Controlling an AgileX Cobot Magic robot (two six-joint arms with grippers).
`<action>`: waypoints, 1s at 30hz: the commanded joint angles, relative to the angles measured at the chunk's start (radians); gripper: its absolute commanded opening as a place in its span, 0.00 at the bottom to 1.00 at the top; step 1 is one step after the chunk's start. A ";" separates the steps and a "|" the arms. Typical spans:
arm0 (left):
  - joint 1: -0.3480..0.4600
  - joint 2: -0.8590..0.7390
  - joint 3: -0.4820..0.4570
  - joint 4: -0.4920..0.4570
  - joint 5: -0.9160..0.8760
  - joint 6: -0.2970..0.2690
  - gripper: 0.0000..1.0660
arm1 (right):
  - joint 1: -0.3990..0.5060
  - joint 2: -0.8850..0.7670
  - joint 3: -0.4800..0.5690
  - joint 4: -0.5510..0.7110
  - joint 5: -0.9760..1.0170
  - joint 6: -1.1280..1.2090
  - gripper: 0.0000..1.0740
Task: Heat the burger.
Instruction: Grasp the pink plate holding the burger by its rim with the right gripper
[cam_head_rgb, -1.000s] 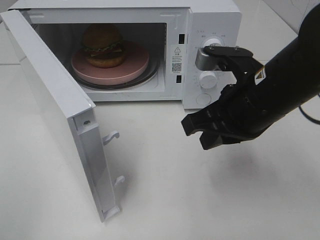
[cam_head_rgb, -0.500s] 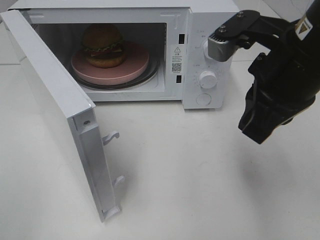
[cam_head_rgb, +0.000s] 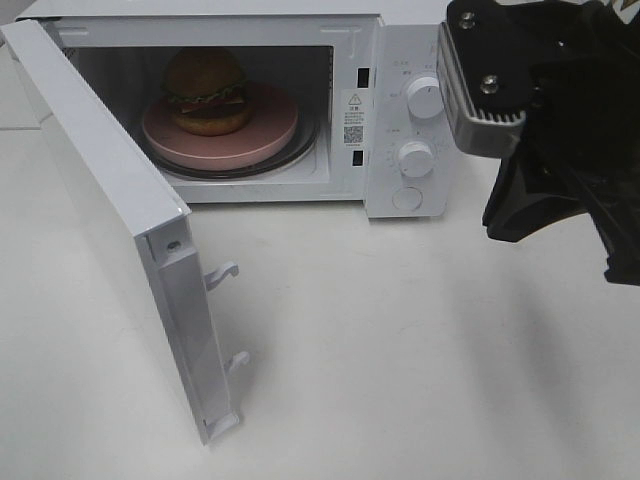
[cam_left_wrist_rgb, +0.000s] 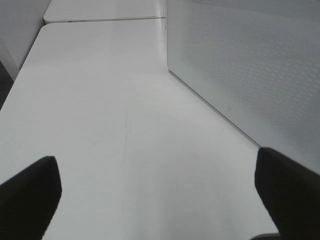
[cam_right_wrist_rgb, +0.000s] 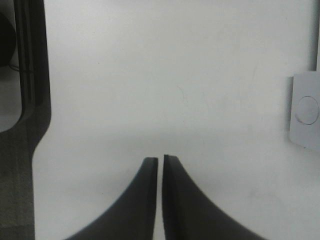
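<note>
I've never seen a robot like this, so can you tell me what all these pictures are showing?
It's a robot with two arms, each ending in jaws for grabbing. One picture comes from a camera up high: a white microwave stands on a white table, its door swung open. Inside, a burger sits on a pink plate. The black right arm hangs near the microwave's knobs. The other two pictures come from little cameras on the wrists, looking past the jaws. The left jaws are wide open; the right jaws are almost shut. Neither holds anything.
</note>
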 joint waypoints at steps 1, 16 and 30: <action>0.004 -0.017 0.002 0.000 -0.012 -0.003 0.92 | -0.004 -0.009 -0.008 -0.004 0.001 -0.124 0.08; 0.004 -0.017 0.002 0.000 -0.012 -0.003 0.92 | -0.004 -0.009 -0.008 0.014 -0.240 -0.164 0.72; 0.004 -0.017 0.002 0.000 -0.012 -0.003 0.92 | -0.002 0.106 -0.015 -0.122 -0.356 -0.108 0.89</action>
